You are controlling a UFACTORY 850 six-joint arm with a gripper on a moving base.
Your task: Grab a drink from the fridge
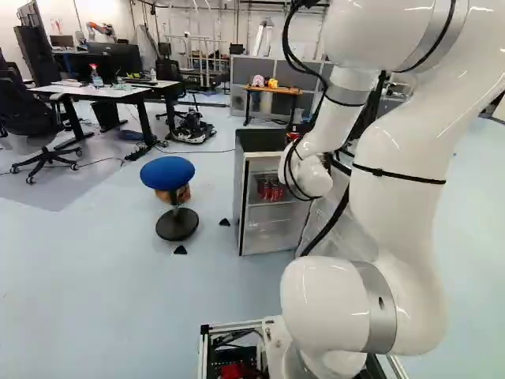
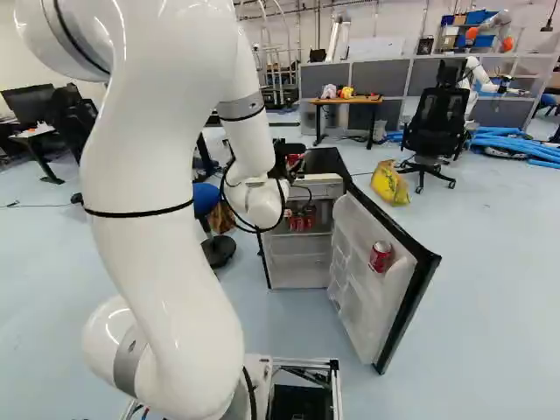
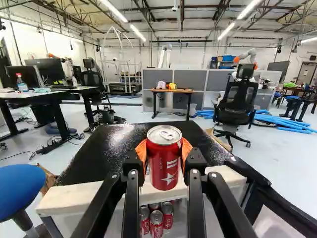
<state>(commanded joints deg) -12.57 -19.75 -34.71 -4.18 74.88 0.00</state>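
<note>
Air over the fridge top (image 3: 106, 148), obstacles on both sides and below.
I can pass above the top toward the wooden table (image 3: 171, 90); the white front lip (image 3: 74, 196) is the edge to clear. The open door (image 2: 372, 289) blocks the right, with a can (image 2: 380, 256) on its inner side. The blue stool (image 1: 167, 172) stands left, floor gap between it and the fridge. The front opening gives entry; the grouped cans (image 3: 156, 223) obstruct the shelf inside.
</note>
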